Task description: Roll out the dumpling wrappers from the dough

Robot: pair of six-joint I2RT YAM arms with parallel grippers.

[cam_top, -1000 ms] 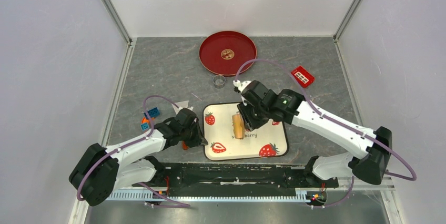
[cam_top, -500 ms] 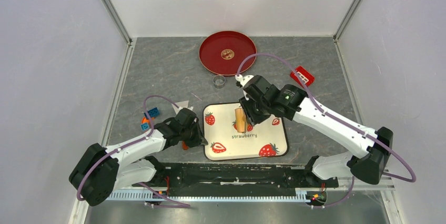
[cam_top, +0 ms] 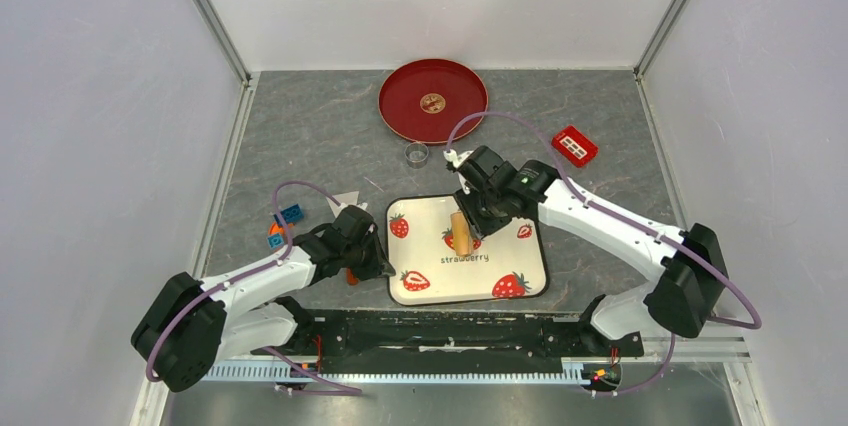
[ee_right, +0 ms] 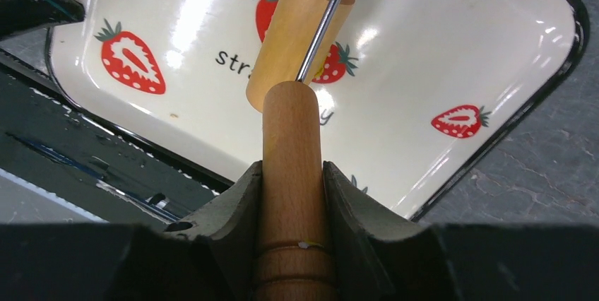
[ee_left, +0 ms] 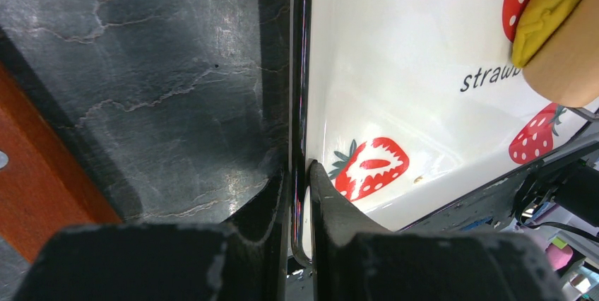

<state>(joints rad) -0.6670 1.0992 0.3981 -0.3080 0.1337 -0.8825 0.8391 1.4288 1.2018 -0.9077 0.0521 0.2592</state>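
Top external view: a white tray (cam_top: 470, 281) printed with strawberries lies on the grey bench (cam_top: 320, 136), just beyond the arm bases. The left pincer (cam_top: 383, 268) sits at the tray's left edge. The left wrist view shows it pressed together on the dark rim, one finger outside the rim and one inside. The right pincer (cam_top: 470, 208) reaches in from the right and pinches the wooden handle (ee_right: 291, 131) of a rolling pin (cam_top: 460, 234), whose roller (ee_right: 300, 32) rests near the middle of the tray. In the right wrist view the handle sits clamped between the two fingers, and a bent wire joins it to the roller's end. A lump of yellow dough (ee_left: 547, 8) shows against the roller in the left wrist view, touching it, over a printed strawberry. Beyond the tray, a red plate (cam_top: 400, 116) lies empty, with a printed gold emblem at its centre, well apart from the dough. A metal ring (cam_top: 416, 153) stands between plate and tray. A red block (cam_top: 575, 145) lies to the right, and blue blocks (cam_top: 288, 214) lie to the left near the left arm.
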